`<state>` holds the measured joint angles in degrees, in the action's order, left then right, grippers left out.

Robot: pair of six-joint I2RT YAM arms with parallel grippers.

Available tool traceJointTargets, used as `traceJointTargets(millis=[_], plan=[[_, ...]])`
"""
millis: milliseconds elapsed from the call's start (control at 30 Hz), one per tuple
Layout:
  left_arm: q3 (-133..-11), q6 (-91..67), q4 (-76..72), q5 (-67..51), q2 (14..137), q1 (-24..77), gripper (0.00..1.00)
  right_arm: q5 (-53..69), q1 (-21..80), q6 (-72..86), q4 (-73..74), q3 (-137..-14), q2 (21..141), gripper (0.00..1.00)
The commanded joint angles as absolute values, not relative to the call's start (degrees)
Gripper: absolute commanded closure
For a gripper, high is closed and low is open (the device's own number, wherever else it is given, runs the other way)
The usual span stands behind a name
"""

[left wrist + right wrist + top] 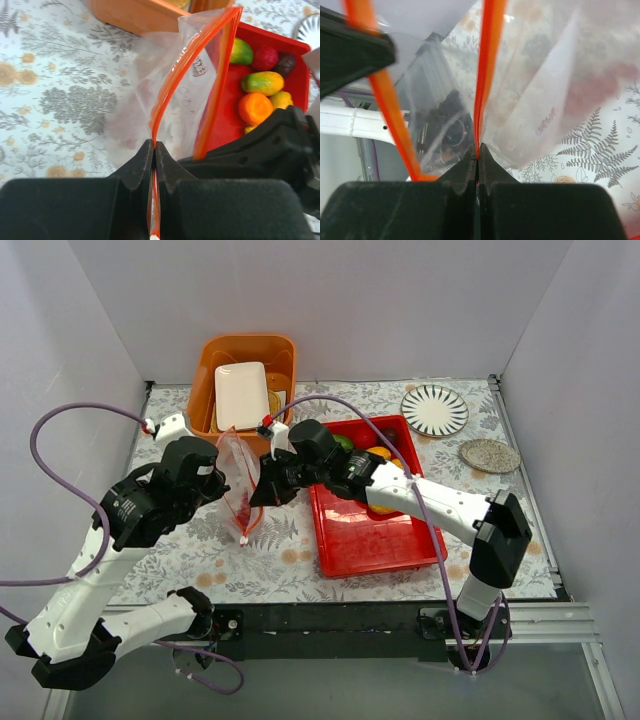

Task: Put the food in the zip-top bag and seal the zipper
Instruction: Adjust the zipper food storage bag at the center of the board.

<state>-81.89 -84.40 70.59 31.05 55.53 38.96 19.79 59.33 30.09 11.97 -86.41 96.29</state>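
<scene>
I am looking down on the floral-patterned bench [200,570], which fills the middle of the overhead view. The biggest thing on it is the red rectangular plastic tray [380,540], right of centre. An orange plastic bin [215,360] sits at upper centre against the back wall, with a white rectangular dish [242,395] lying in it.

The clear crinkly zip-top bag [238,480] hangs just left of the far half of the tray's left side, held up off the bench between my two arms. A reddish patch shows through its lower part; I cannot tell what it is.

A round white plate with dark radial stripes [434,409] lies at upper right, and a smaller grey speckled disc [490,455] is near it, lower and further right.

The left claw [154,145] is pressed together on one lip of the thin orange-red zipper strip [485,75]. The right claw [477,147] is pinching the other lip. The two lips spread apart from a shared corner, so the mouth gapes.

The toy food is bunched in the tray's far end: a red-green-yellow mango [262,82], an orange [255,107], a yellow piece [281,100], a dark red grape bunch [264,57] and a dark purple ball [286,62].
</scene>
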Motion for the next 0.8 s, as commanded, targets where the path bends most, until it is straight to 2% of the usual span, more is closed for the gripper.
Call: traceJointTargets(millis=[0, 167, 300, 433, 633, 767], plan=[[-86.13, -84.29, 76.46, 38.84, 55.55, 38.85, 0.99, 26.45, 59.59, 32.60, 6.51, -90.08, 99.05, 0.99], [-84.74, -82.19, 75.06, 37.63, 55.63, 38.85, 0.98, 24.79, 59.41, 33.40, 4.31, -86.94, 100.28, 0.99], [-69.23, -80.77, 66.66, 35.51, 55.98, 38.85, 0.99, 23.30, 58.80, 35.68, -1.21, -77.46, 100.90, 0.99], [-61.37, -81.65, 59.16, 30.51, 57.30, 38.76, 1.00, 19.52, 58.71, 37.79, -3.16, -69.97, 101.43, 0.99], [-60.64, -79.90, 52.03, 26.19, 58.09, 38.76, 1.00, 11.96, 58.62, 37.62, -0.10, -64.60, 97.30, 0.99], [-62.31, -78.75, 51.24, 24.44, 61.60, 38.76, 0.99, 8.18, 58.62, 36.57, 2.11, -63.20, 94.05, 0.95]])
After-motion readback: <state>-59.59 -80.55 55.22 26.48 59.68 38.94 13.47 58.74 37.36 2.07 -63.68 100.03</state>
